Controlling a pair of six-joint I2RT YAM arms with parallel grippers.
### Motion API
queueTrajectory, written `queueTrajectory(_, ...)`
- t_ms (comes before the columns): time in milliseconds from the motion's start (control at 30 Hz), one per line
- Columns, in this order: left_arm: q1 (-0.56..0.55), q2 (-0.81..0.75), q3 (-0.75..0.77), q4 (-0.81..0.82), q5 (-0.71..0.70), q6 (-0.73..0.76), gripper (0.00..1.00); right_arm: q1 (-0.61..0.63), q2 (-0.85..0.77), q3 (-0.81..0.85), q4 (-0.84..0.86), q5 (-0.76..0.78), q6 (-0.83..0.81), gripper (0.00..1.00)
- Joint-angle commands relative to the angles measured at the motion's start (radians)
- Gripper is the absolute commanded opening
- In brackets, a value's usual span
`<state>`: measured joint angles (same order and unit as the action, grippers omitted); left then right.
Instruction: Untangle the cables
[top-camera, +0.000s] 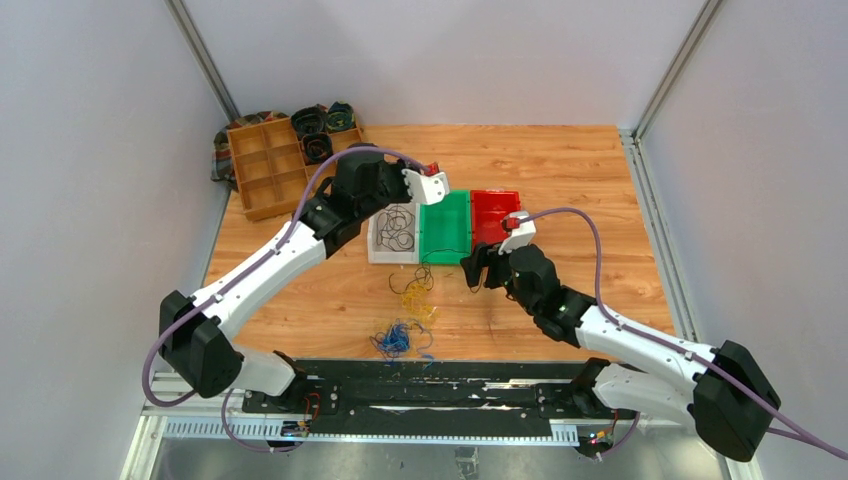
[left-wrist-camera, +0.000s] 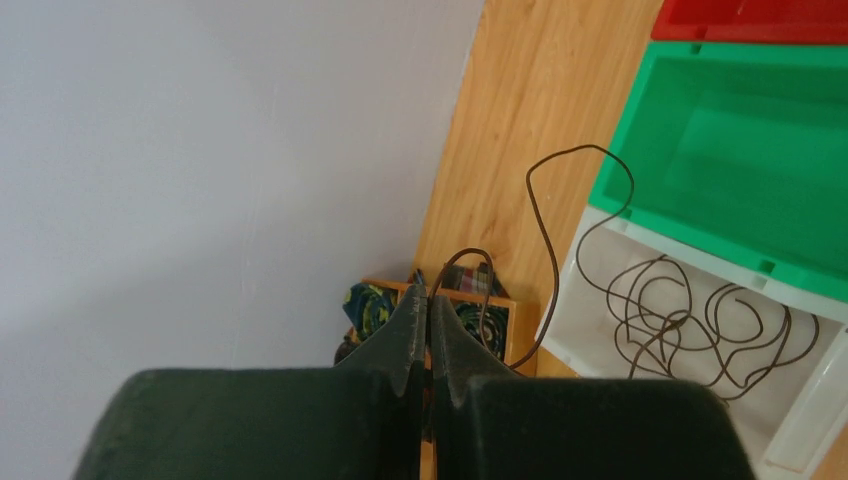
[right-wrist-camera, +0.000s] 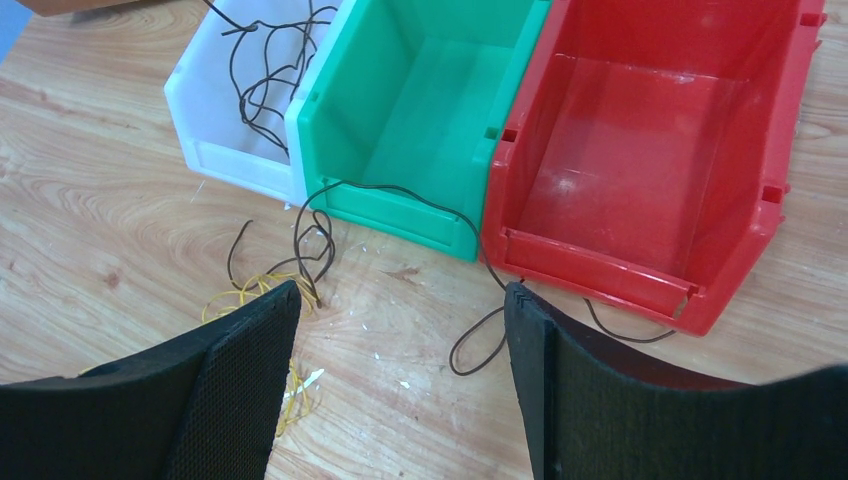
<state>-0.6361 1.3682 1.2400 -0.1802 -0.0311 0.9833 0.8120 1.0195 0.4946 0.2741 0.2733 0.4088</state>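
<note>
Overhanging white-walled wooden table (top-camera: 560, 170): left end effector (left-wrist-camera: 428, 292) pinching cable (left-wrist-camera: 545, 230), right end effector (right-wrist-camera: 402, 292) apart.

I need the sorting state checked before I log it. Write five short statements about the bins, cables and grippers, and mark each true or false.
1. The white bin holds black cable. True.
2. The green bin holds the yellow cables. False: it is empty, and they lie on the table.
3. The right gripper is open and holds nothing. True.
4. The left gripper is wide open. False: it is shut, apparently on a strand of the black cable that runs into the white bin.
5. The blue cables lie in the red bin. False: they lie on the table near the arm bases, and the red bin is empty.
</note>
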Motion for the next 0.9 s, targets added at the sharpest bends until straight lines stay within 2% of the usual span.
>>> queueTrajectory(0, 0.034, 0.036, -0.003, -0.055, -0.038, -0.023, 0.0, -0.029, -0.008, -0.012, -0.017, 0.004, 0.021, 0.74)
queueTrajectory(100, 0.047, 0.052, -0.015, -0.08, -0.024, -0.063, 0.0, -0.035, -0.002, -0.01, -0.025, 0.004, 0.024, 0.74)
queueTrajectory(300, 0.048, 0.081, -0.099, -0.021, -0.009, -0.096, 0.0, -0.046, 0.009, 0.009, -0.047, 0.004, 0.025, 0.74)
queueTrajectory(400, 0.053, 0.104, -0.145, -0.066, 0.003, -0.098, 0.0, -0.054, 0.018, 0.018, -0.061, 0.002, 0.024, 0.73)
queueTrajectory(633, 0.072, 0.172, -0.169, 0.048, 0.022, -0.154, 0.01, -0.081, 0.05, 0.043, -0.087, -0.006, 0.032, 0.73)
queueTrajectory(867, 0.083, 0.27, -0.192, 0.158, 0.013, -0.116, 0.0, -0.1, 0.062, 0.058, -0.137, 0.008, 0.038, 0.73)
